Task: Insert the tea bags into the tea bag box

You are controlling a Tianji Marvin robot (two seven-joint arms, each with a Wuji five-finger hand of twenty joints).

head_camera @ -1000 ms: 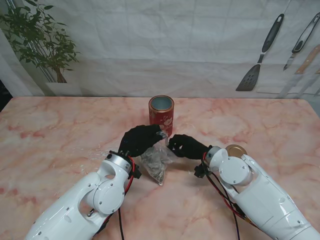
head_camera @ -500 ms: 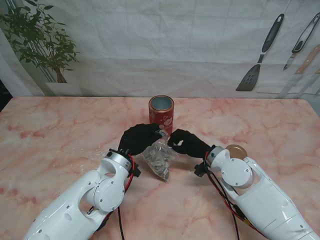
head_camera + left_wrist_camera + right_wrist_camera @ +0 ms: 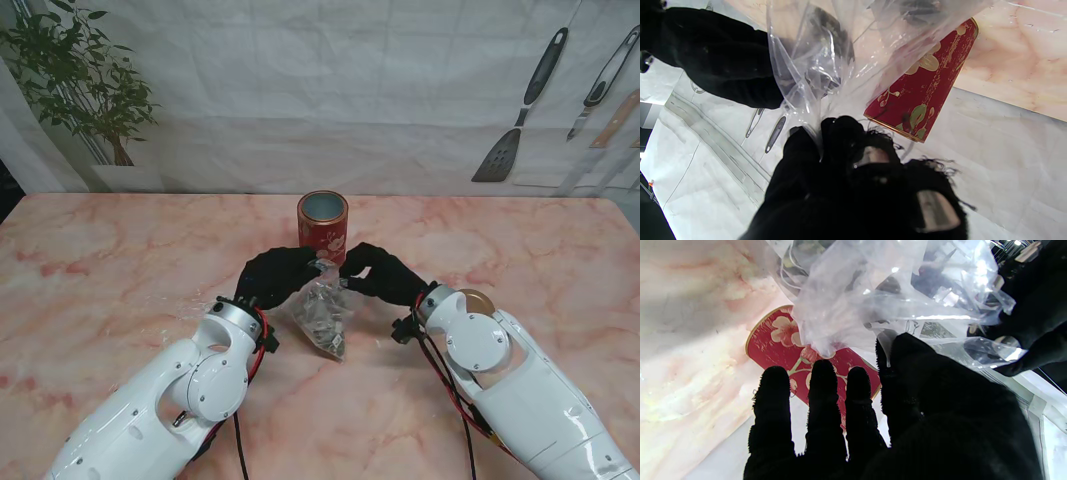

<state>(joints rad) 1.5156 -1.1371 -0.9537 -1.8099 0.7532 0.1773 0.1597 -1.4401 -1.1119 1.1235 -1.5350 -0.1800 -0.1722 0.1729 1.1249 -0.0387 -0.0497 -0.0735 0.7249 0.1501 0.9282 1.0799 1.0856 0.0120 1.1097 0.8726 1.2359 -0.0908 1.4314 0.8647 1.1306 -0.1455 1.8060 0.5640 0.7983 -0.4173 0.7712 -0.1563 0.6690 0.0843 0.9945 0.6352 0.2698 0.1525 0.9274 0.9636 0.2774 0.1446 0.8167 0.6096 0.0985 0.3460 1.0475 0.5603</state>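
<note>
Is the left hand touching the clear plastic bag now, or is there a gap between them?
Touching. The left wrist view shows the left hand pinching the clear plastic bag between two black fingertips, with the film gathered there.

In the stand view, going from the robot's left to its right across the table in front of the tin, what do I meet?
left hand → clear bag of tea → right hand → gold lid
</note>
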